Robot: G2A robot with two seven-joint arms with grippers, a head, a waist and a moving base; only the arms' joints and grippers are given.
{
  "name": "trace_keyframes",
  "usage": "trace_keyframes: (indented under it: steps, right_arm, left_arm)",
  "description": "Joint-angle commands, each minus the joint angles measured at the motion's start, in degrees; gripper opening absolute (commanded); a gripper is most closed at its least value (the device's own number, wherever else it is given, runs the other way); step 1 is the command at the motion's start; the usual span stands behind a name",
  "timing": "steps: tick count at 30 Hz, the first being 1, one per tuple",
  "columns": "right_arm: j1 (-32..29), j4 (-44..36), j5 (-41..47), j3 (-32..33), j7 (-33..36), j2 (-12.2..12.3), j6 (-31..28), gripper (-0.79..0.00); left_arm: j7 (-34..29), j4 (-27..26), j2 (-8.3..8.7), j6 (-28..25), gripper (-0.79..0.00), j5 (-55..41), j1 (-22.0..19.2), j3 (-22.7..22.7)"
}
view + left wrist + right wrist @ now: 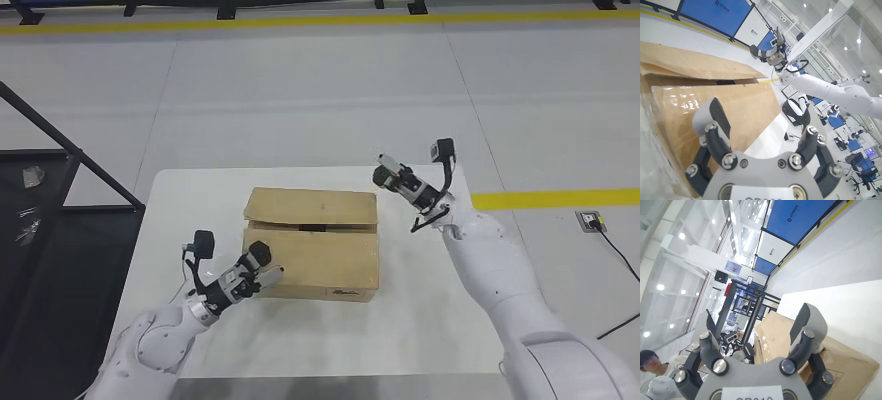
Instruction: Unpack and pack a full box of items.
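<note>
Left gripper (762, 113) is held low at the near left corner of the box (312, 255), jaws spread and empty; it is judged placed to catch the near flap's edge. Box is set at the middle of the table (190, 200), flaps laid almost shut, a dark slit between them. Right gripper (756, 313) is held raised by the far right corner, likewise spread, nothing gripped. Unpacking is judged not begun.

Pale grey floor (330, 90), yellow line (300, 22); blue partition panels (800, 217); round ceiling lights (682, 236); black frame rack (60, 280).
</note>
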Motion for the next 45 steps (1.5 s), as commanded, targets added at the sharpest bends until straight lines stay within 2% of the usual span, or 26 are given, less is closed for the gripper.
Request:
trace_keyframes:
  steps: [1, 9, 17, 21, 26, 32, 41, 45]
  right_arm:
    - [-0.38, -1.11, 2.43, 0.60, 3.60, 0.30, -0.11, 0.000]
    - [-2.65, -9.58, 6.84, -1.41, 15.51, 1.60, 11.80, 0.000]
    - [-6.73, -20.74, 7.41, -6.16, 21.33, 3.20, 17.60, 0.000]
    - [-8.59, -24.19, 8.43, -7.74, 21.84, 4.12, 18.13, 0.000]
    - [-10.23, -26.35, 9.60, -8.31, 21.27, 5.44, 17.56, 0.000]
    - [-12.11, -26.99, 11.94, -9.25, 21.46, 6.38, 17.75, 0.000]
    - [-11.87, -22.08, 13.86, -10.04, 21.31, 6.83, 17.61, 0.000]
    - [-11.61, -21.56, 14.09, -10.33, 21.53, 6.72, 17.83, 0.000]
  left_arm:
    - [-0.16, 0.08, -0.08, 0.06, 0.000, 0.00, -0.20, 0.20]
    - [-0.59, 0.22, -0.43, 0.60, 0.000, 0.11, -1.15, 0.97]
    - [2.64, -1.30, -0.54, 0.46, 0.000, 2.15, -0.39, -0.37]
    - [6.61, -3.07, -0.30, -0.37, 0.000, 2.19, 2.02, -3.46]
    - [10.97, -4.47, 0.23, -0.69, 0.000, -1.03, 5.70, -9.55]
    - [18.03, -4.29, 0.49, 2.16, 0.000, -0.95, 10.24, -16.64]
    - [25.01, -1.75, -0.37, 8.55, 0.000, -4.83, 12.63, -19.01]
    - [25.01, -1.75, -0.37, 8.55, 0.000, -4.83, 12.63, -19.01]
